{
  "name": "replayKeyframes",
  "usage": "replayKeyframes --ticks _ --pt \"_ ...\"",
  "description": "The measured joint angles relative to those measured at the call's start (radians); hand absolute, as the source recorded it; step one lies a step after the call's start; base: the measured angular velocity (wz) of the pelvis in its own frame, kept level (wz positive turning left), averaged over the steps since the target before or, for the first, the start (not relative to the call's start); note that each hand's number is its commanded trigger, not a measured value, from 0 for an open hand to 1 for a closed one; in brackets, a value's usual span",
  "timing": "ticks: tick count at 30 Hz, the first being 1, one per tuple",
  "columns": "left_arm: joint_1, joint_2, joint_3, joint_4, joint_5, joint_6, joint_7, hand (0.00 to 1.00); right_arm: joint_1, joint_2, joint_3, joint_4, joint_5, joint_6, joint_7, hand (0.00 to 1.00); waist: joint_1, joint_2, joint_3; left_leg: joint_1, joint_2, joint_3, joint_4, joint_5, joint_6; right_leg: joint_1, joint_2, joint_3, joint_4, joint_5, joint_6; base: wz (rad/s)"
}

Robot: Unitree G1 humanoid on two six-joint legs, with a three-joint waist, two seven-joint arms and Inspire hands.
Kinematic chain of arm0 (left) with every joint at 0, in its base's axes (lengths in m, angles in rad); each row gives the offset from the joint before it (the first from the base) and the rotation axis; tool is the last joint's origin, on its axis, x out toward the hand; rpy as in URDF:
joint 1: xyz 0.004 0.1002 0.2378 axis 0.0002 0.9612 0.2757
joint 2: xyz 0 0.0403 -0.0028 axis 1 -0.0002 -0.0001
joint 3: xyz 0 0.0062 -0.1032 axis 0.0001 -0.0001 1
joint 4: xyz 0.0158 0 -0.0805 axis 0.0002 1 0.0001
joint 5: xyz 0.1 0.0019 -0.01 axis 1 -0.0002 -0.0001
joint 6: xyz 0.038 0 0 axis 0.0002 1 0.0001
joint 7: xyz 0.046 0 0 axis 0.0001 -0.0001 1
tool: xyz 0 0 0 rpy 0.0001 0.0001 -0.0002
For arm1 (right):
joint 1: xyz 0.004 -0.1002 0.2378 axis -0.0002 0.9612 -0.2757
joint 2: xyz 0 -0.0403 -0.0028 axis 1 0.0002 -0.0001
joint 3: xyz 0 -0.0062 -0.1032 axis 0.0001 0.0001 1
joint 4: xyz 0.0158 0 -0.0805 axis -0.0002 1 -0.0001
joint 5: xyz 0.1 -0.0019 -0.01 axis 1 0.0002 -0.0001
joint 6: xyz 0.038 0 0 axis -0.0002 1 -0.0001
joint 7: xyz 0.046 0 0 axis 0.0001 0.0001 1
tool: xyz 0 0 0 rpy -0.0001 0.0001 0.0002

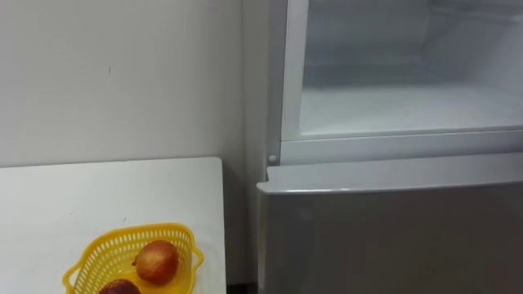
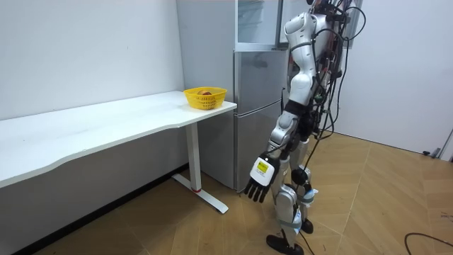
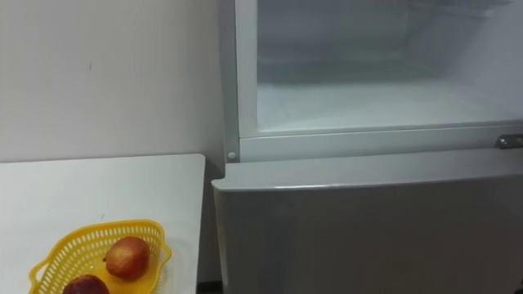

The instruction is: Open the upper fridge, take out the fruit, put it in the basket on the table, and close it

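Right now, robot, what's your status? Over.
Left hand open, hanging low. Upper fridge open, shelf looks bare. Two fruits in yellow basket. Nothing blocking.

Yellow basket [image 1: 96,255] and darker fruit [image 1: 120,287] partly beyond the lower edge, fridge compartment [image 1: 409,110] beyond the top.

my two head cameras sit close before the fridge [image 1: 392,237], facing it and tipped slightly down, so i look straight into its open upper compartment [image 1: 409,106]. both eyes share nearly everything, including the yellow basket [image 1: 96,251] on the table [image 1: 82,196] left of the fridge. my room camera stands well back, off to the fridge's side, taking in fridge, table and most of the robot standing before it.
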Motion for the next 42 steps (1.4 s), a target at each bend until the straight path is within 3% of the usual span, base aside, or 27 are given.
replayKeyframes --ticks 12,24,42 --pt "-0.001 0.000 0.041 0.036 0.001 -0.009 0.021 0.00 -0.002 0.000 -0.052 -0.085 -0.010 -0.012 -0.036 0.00 0.001 -0.016 0.0015 -0.002 0.000 -0.001 -0.001 0.000 0.000 0.000 -0.001 -0.004 -0.003 -0.001 -0.001 0.00" --pt "-0.001 -0.001 0.041 0.047 0.000 -0.034 0.015 0.00 -0.003 -0.001 -0.053 -0.179 -0.106 -0.025 -0.037 0.00 0.008 -0.012 0.0020 -0.002 0.000 0.000 0.001 0.000 0.000 -0.003 0.000 0.008 0.000 -0.001 -0.001 0.00" --pt "-0.002 -0.004 0.029 0.109 0.000 -0.047 -0.006 0.00 -0.004 -0.001 0.077 -0.189 -0.225 -0.033 0.053 0.00 0.042 -0.024 0.0058 -0.002 0.000 -0.003 0.002 0.000 0.000 -0.002 0.001 0.010 0.001 -0.001 -0.001 0.00"
